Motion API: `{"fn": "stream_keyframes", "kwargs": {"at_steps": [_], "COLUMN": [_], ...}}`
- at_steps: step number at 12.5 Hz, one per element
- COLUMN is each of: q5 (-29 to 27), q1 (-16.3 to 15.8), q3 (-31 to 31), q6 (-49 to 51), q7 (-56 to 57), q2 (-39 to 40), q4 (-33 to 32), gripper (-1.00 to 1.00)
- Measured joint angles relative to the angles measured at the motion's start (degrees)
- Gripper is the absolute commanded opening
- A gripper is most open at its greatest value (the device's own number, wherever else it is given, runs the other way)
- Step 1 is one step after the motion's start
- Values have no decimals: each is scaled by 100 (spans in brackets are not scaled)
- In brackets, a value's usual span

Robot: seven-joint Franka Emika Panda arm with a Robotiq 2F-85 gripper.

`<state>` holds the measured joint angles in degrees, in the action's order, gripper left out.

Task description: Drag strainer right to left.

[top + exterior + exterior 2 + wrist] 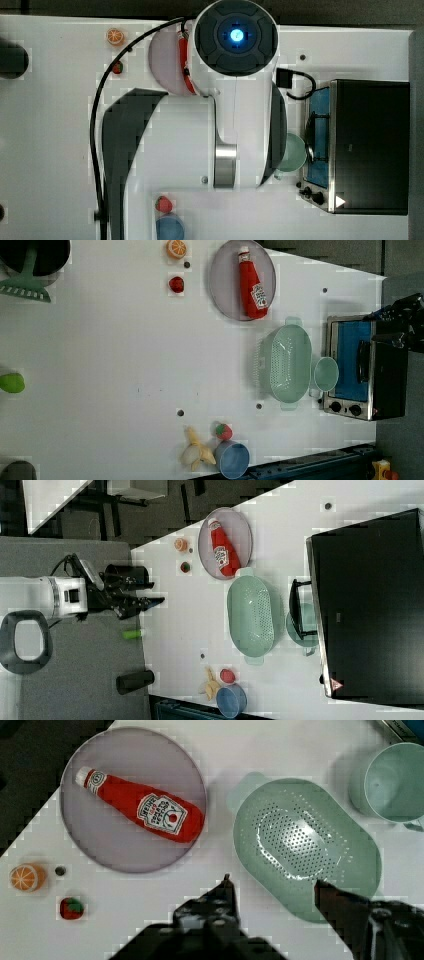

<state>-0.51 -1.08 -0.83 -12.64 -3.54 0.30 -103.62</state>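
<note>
The strainer (287, 365), a pale green oval colander with a perforated bottom, sits on the white table near the left view's right, beside the toaster oven. In the wrist view the strainer (305, 845) lies below my gripper (275, 887). The gripper is open, with one black fingertip (227, 887) over bare table and the other (325, 892) over the strainer's near rim, holding nothing. In the right view my gripper (150, 597) hangs high at the right view's left, well away from the strainer (251, 616).
A mint mug (326, 374) stands between the strainer and the toaster oven (365, 367). A grey plate (224, 287) holds a ketchup bottle (251, 284). An orange slice (176, 248), strawberries (176, 284), a banana (196, 452) and a blue cup (233, 459) lie around a wide bare stretch of table (125, 340).
</note>
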Motion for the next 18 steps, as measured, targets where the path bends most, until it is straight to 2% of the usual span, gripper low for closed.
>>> {"fn": "stream_keyframes", "kwargs": {"at_steps": [1, 3, 5, 7, 10, 12, 16, 18], "q5": [119, 429, 331, 295, 405, 440, 332, 395], "q1": [-37, 85, 149, 188, 182, 227, 139, 135], "q3": [-64, -87, -175, -209, -243, -275, -233, -186], "q6": [401, 887, 833, 670, -539, -1555, -2829, -3238], "q7": [-30, -55, -60, -77, -185, -431, -1550, -2188], "q2": [-622, -1962, -2954, -3275, -3054, -2535, -705, 37], "q4": [-722, -1757, -2249, -2227, -2820, -3447, -4085, -4073], "gripper": [59, 100, 100, 100, 100, 100, 100, 100]}}
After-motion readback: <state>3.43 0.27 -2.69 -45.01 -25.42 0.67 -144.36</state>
